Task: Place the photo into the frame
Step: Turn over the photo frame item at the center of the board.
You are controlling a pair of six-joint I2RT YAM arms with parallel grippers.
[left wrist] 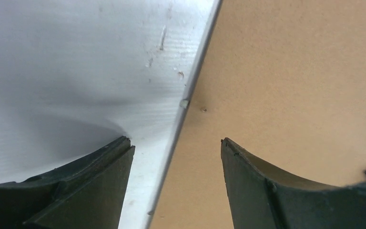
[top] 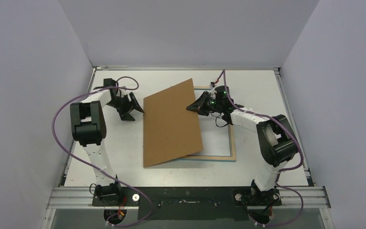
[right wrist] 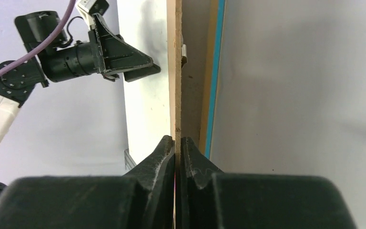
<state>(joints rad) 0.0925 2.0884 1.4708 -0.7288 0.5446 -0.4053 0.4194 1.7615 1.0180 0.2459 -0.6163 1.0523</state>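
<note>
Brown backing board (top: 171, 124): a large plain sheet at the middle of the white table (top: 257, 86), turned askew with one corner pointing far and right. Its right part overlaps the frame.

Frame (top: 232, 143): flat on the table, right of centre. Thin light wood rails with a bright blue line along the edge. The left portion is hidden beneath the board; the right and near rails are exposed.

Right gripper (right wrist: 177, 143): reaches in from the right, jaws pinched together on the board's right edge. The wrist view shows the sheet edge-on between the two pads, standing a little off the frame beside it.

Left gripper (top: 137, 109): at the board's far left edge, jaws spread apart and holding nothing. In its wrist view one finger (left wrist: 109, 162) hangs over bare table and the other over the brown sheet, with the board's edge running between them; contact cannot be told
</note>
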